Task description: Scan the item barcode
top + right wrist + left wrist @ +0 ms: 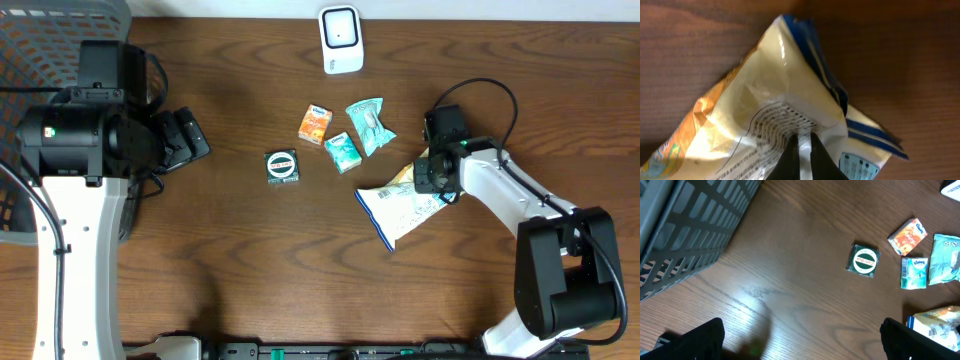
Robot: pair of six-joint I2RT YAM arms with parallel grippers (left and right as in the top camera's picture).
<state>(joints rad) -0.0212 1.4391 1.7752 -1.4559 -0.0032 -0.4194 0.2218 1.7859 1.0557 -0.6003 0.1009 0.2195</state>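
A white, blue and orange snack bag (398,210) lies on the wooden table right of centre, its printed back facing up. My right gripper (432,178) is at the bag's upper right end. In the right wrist view its fingers (802,137) are shut on a fold of the bag (765,95). I cannot make out a barcode on it. The white scanner (340,39) stands at the table's far edge. My left gripper (190,140) hangs open at the left with nothing between its fingers (801,330). The bag's corner (937,322) shows beside its right finger.
A grey basket (50,40) fills the far left corner. An orange tissue pack (315,123), a small teal tissue pack (343,151), a teal pouch (369,124) and a square green pack (282,166) lie mid-table, between scanner and bag.
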